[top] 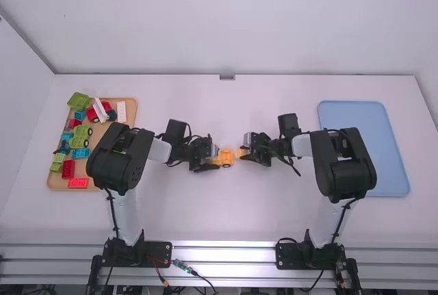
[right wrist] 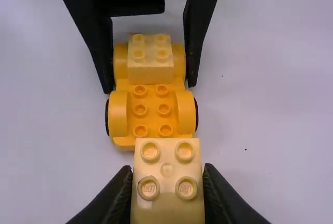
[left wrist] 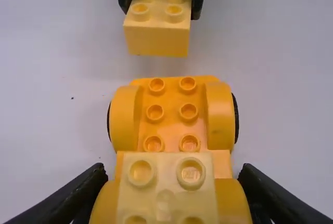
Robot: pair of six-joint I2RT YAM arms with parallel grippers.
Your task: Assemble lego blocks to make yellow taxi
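Clamping studded plastic, left fingers (top: pixel 207 168) close in on a wheeled chassis (left wrist: pixel 172 99), right fingers (top: pixel 254 159) grip a brick (right wrist: pixel 167 206).

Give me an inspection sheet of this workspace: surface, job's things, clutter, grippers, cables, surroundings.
Surface: white table; small dark specks near the build.
Job's things: yellow wheeled toy base with a pale-yellow studded brick on one end; matching pale-yellow brick held apart from it.
Clutter: tan tray of mixed coloured blocks at left; flat blue tray at right.
Grippers: left pincer closing around the base's bricked end; right pincer closed on the matching brick.
Cables: thin black cables along both arms; green-and-red lead at near edge.
Surroundings: pale walls; grooved metal rail in front.
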